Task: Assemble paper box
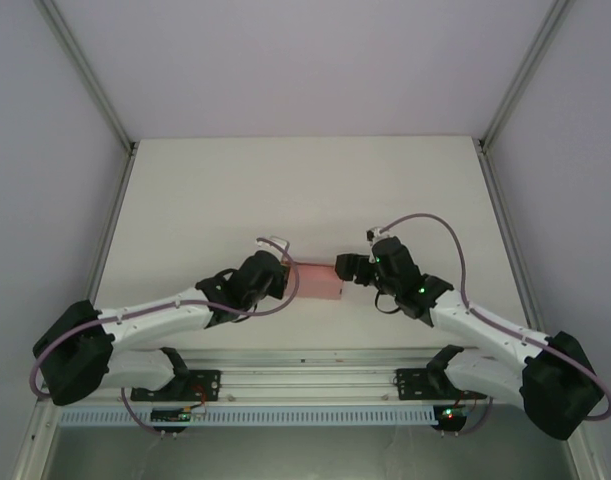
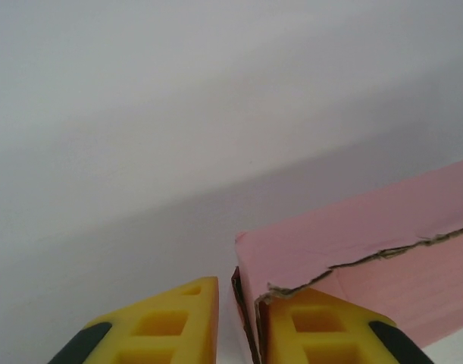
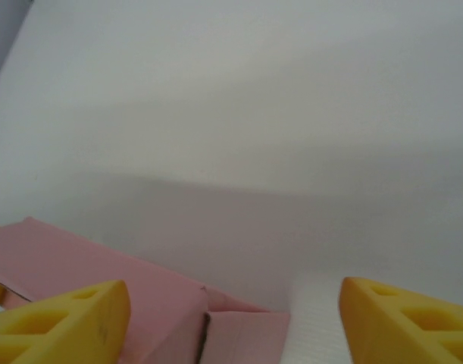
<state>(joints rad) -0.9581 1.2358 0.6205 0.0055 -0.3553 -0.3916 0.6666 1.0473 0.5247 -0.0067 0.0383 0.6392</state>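
The pink paper box [image 1: 318, 282] lies flat on the white table between my two grippers. My left gripper [image 1: 288, 281] is at its left end. In the left wrist view the box [image 2: 367, 235] has a ragged torn edge, and its end wall stands between the yellow fingers [image 2: 163, 326]. The left gripper [image 2: 235, 303] is slightly open, with a gap between the left finger and the card. My right gripper [image 1: 343, 267] is at the box's right end. It [image 3: 233, 303] is wide open, and the box's end flap [image 3: 246, 334] lies low between its fingers, untouched.
The white table [image 1: 285, 190] stretches far behind the box. Aluminium frame posts [image 1: 105, 110] and grey walls close in both sides. A metal rail [image 1: 305, 385] carrying the arm bases runs along the near edge.
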